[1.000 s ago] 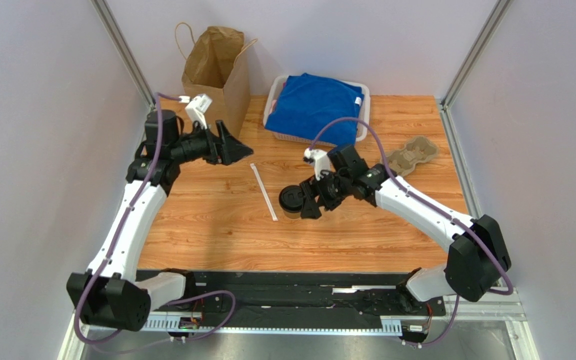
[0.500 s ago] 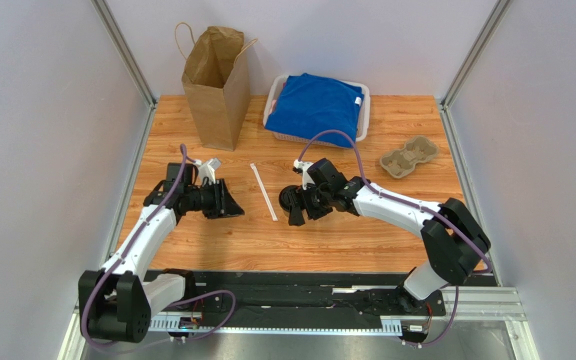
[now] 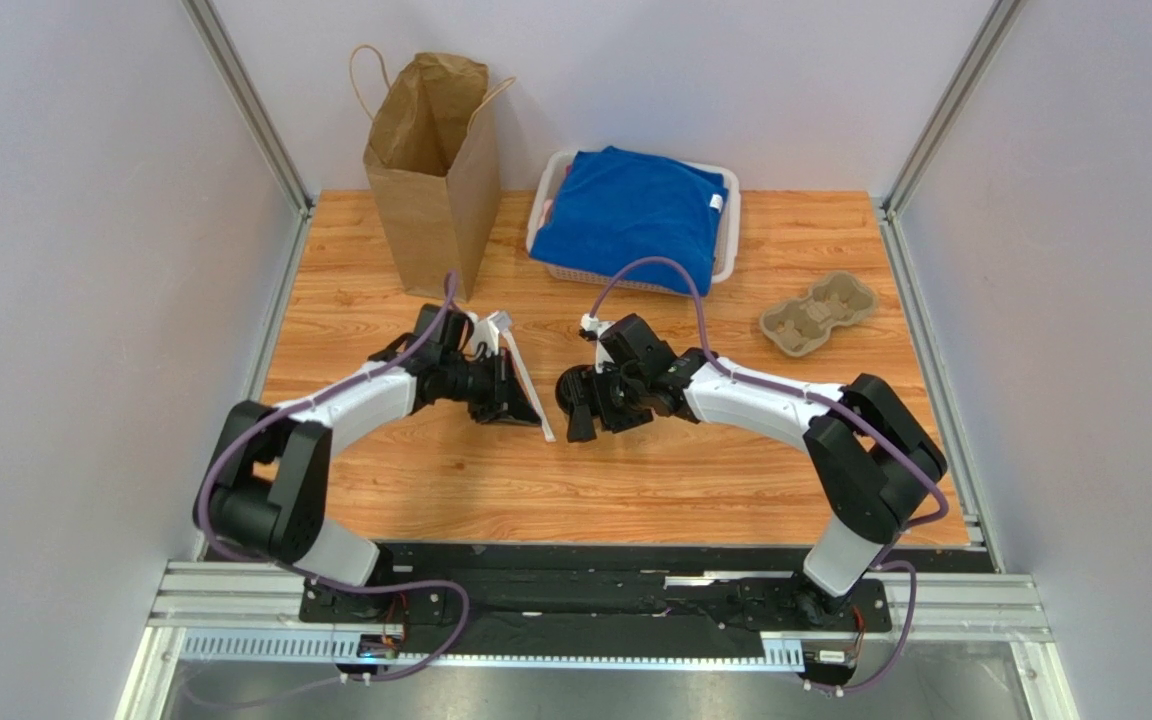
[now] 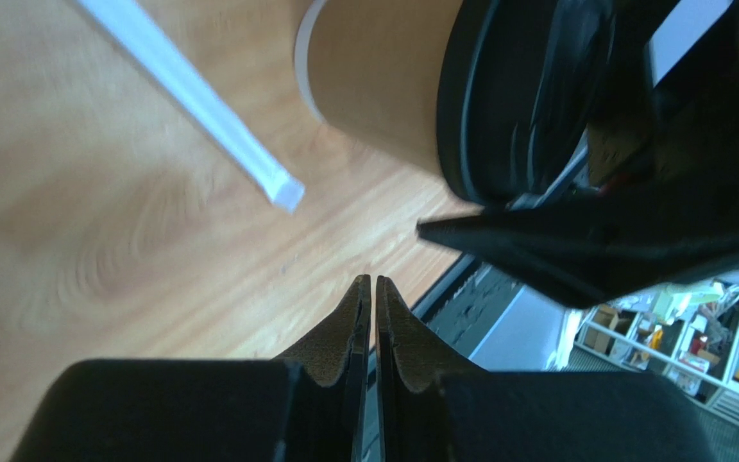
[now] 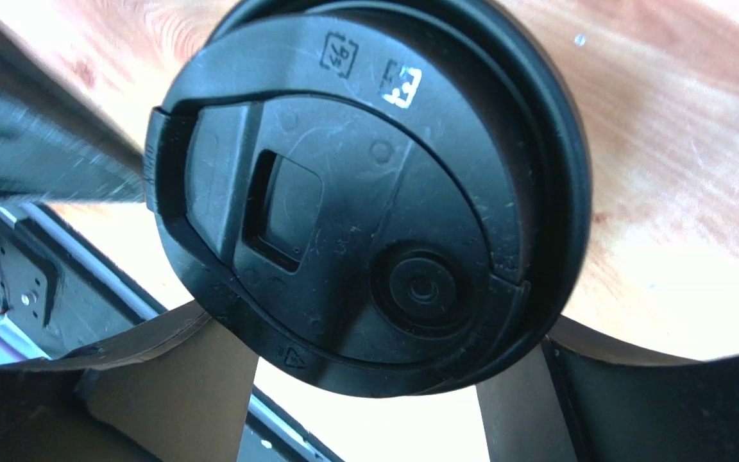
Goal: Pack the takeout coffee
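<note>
The takeout coffee (image 4: 373, 87), a kraft-brown cup with a black lid (image 5: 373, 202), is at mid-table (image 3: 582, 393). My right gripper (image 5: 373, 385) is open around it, one finger (image 5: 152, 385) on each side of the cup just under the lid. My left gripper (image 4: 373, 281) is shut with nothing between its tips. It hovers low over the wood just left of the cup (image 3: 519, 393). Whether the cup's base touches the table I cannot tell.
A white paper-wrapped straw (image 4: 190, 91) lies on the wood between the two grippers (image 3: 545, 428). The tall brown paper bag (image 3: 432, 165) stands open at the back left. A white basket (image 3: 723, 192) holding blue cloth is behind, and the grey pulp carrier (image 3: 818, 312) is at right.
My left arm has swung from beside the bag down to the straw next to the cup, and its jaws have closed. My right arm has come down around the cup.
</note>
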